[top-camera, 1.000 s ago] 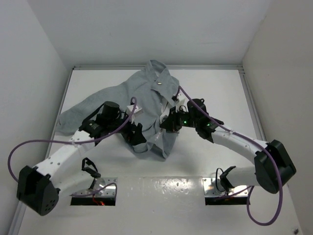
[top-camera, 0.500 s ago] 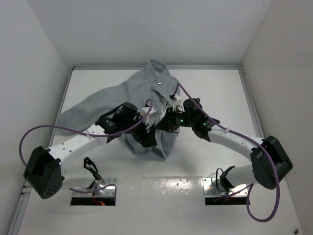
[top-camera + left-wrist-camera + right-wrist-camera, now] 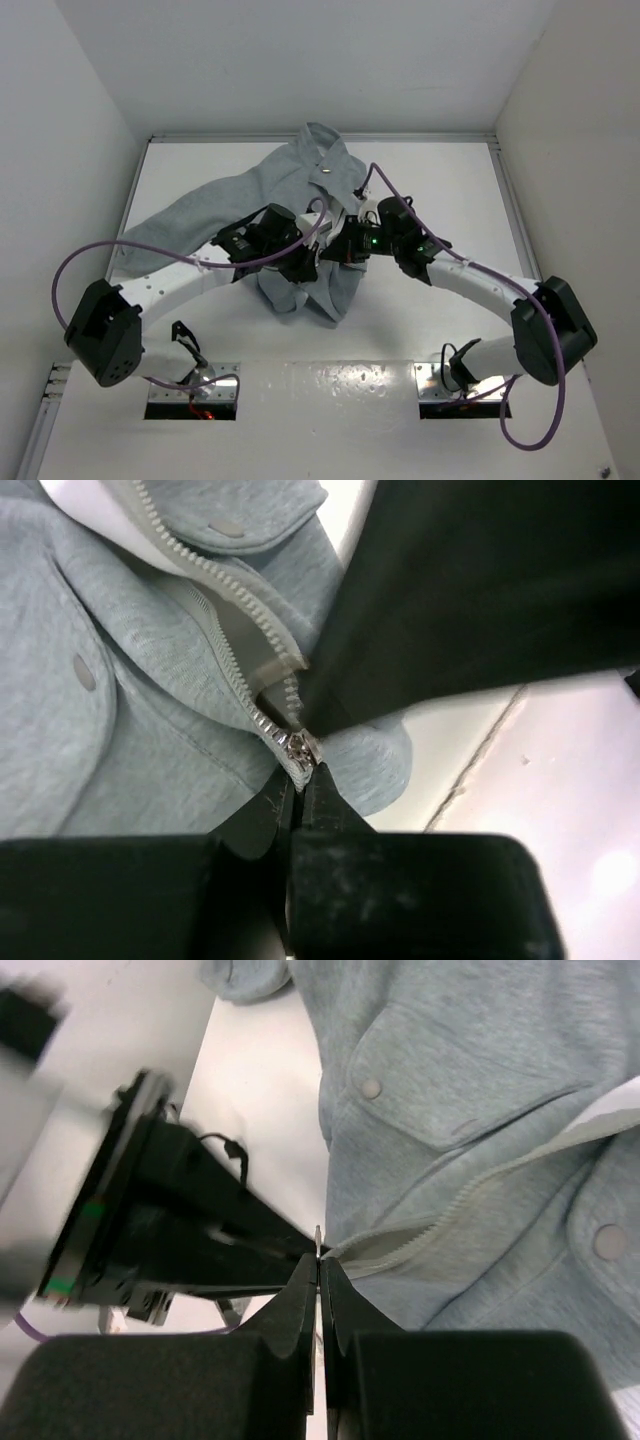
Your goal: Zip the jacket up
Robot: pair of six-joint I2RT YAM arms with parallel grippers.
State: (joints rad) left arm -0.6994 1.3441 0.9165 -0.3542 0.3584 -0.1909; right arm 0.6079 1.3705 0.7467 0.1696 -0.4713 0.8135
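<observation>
The light grey jacket (image 3: 290, 190) lies crumpled at the middle of the white table, collar far, one sleeve (image 3: 165, 225) stretching left. Both grippers meet at its lower front. My left gripper (image 3: 303, 268) is shut on the bottom end of the zipper tape, just under the metal slider (image 3: 300, 748). Above the slider the pale zipper teeth (image 3: 200, 570) part. My right gripper (image 3: 335, 252) is shut on the end of the other zipper tape. In the left wrist view the right gripper's black body (image 3: 480, 590) hides part of the fabric.
White walls close in the table on the left, far and right sides. Purple cables (image 3: 100, 255) loop from both arms above the table. The jacket's hem (image 3: 335, 305) hangs toward the near edge between the arm bases. Snap buttons (image 3: 372, 1088) dot the pockets.
My left arm has moved a little to the right, closer to the right gripper, and its jaws have gone from open to shut on the zipper's bottom end. The right gripper has barely shifted.
</observation>
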